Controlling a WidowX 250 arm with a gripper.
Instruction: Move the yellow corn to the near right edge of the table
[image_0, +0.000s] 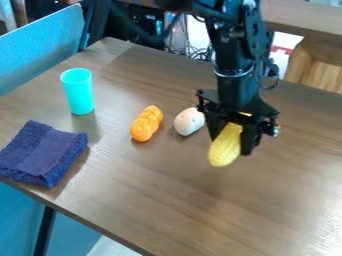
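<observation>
The black two-finger gripper (232, 135) is closed around a yellow toy corn cob (224, 150), its fingers parted by the cob's thickness; the cob's rounded end points toward 7 o'clock. Taking the cob as the clock's centre, a pale, speckled egg-shaped toy (189, 121) lies near it at 10, and a ridged orange toy pastry (146, 123) between 9 and 10. Farther out, a turquoise cup (79, 92) stands upright at 10 and a folded navy cloth (43, 155) lies at 9, by the table's edge. The brown wood-grain table (153, 190) catches a bright sheen between 4 and 5. Beyond it are a blue panel (40, 55) at 10, tangled cables (195, 52) between 11 and 12, and a white item with red marks (284, 45) at 1, the marks too small to read.
</observation>
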